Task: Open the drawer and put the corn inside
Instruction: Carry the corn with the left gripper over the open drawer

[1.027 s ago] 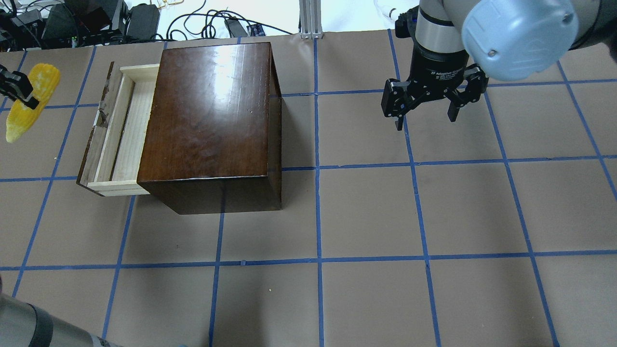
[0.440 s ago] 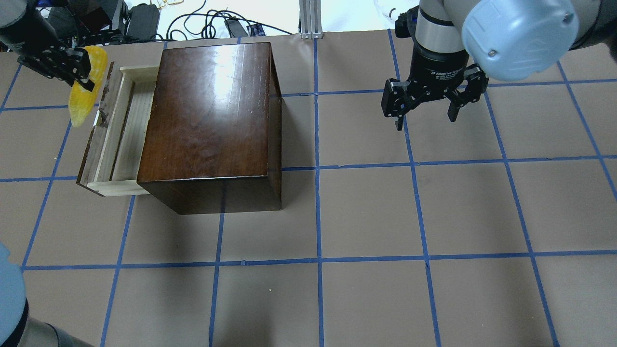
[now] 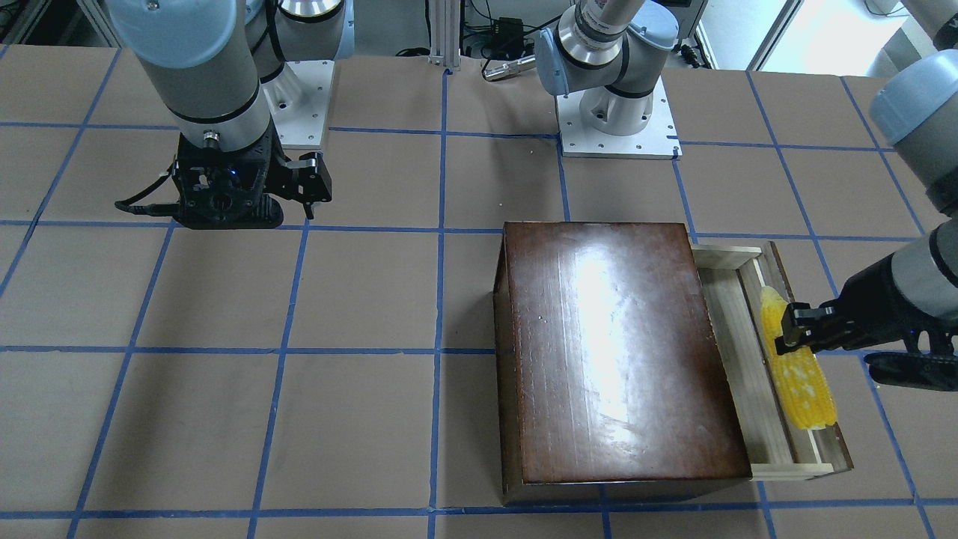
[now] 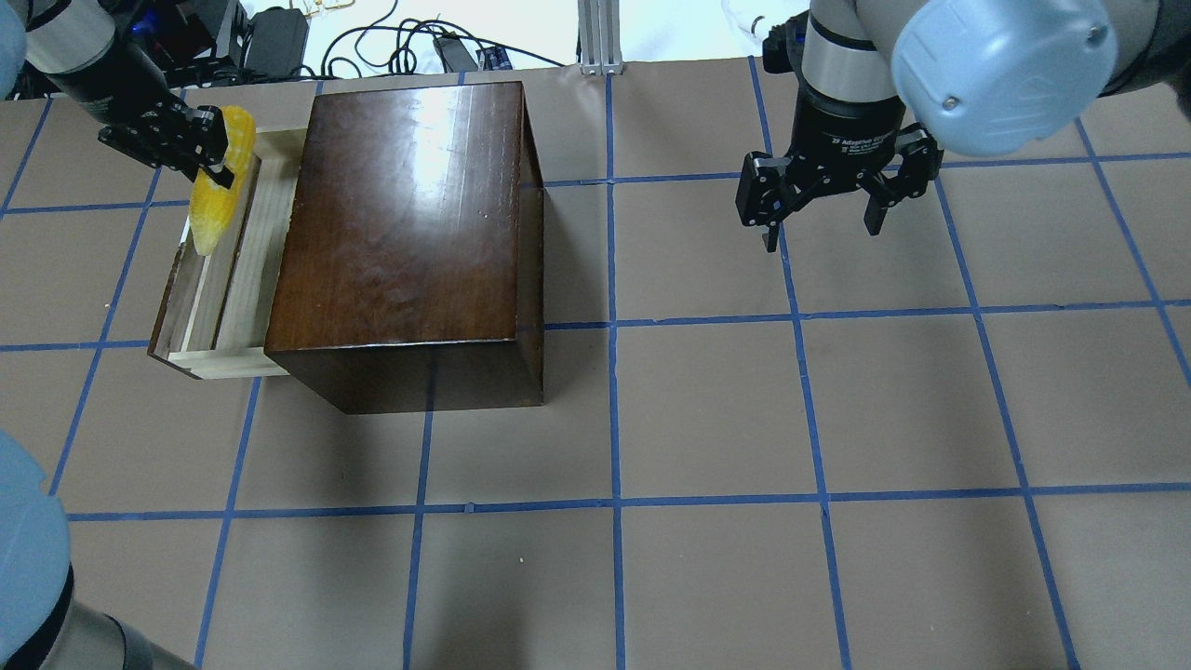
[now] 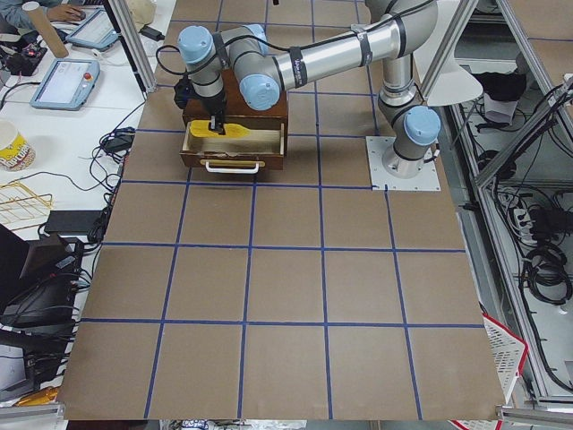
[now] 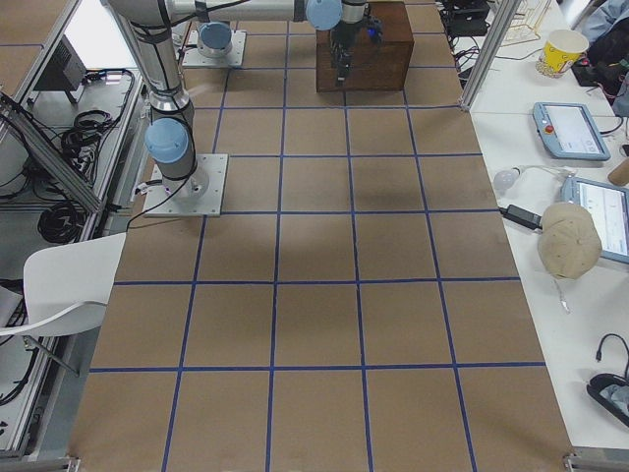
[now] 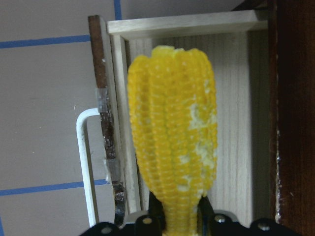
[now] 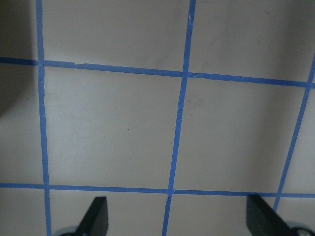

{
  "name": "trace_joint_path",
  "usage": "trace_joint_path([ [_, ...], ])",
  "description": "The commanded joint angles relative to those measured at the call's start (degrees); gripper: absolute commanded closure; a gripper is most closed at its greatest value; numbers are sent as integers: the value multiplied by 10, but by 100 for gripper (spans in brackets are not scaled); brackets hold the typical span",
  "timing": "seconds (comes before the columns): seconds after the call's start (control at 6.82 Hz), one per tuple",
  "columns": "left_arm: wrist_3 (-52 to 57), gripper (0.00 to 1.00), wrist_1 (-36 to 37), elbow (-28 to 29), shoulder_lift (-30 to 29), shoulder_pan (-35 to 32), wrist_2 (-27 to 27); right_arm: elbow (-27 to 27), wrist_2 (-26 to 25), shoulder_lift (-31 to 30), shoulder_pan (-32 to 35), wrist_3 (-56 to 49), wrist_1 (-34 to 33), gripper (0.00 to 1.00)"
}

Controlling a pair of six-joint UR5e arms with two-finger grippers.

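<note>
Grips the corn in the left pincer, lengthwise above the pulled-out drawer and close to its front wall, with the right pincer wide, empty, well apart; risks clipping that wall on release and tumbling onto the bench.

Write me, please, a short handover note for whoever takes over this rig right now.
Left gripper: shut on the corn, holding it lengthwise over the open drawer.
Right gripper: open, empty, well away from the box.
Done: drawer pulled out, corn picked up and brought over it.
Left: lower the corn, release it into the drawer, and pull the arm back.
</note>
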Motion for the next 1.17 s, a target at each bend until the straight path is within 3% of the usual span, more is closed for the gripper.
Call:
trace_joint_path([
  [0.0, 8, 100, 6, -27, -8, 0, -16, 0, -1, 0, 0, -1, 0, 0],
  [0.59, 6, 100, 6, -29, -35, 0, -26, 0, 0, 0, 0, 0, 0, 0],
  [0.73, 7, 89, 6, -29, -40, 0, -32, 0, -1, 0, 0, 0, 0, 0],
  [0.88, 6, 53, 5, -29, -42, 0, -33, 0, -1, 0, 0, 0, 0, 0],
  [1.03, 6, 32, 5, -30, -45, 0, -33, 0, -1, 0, 0, 0, 0, 0],
])
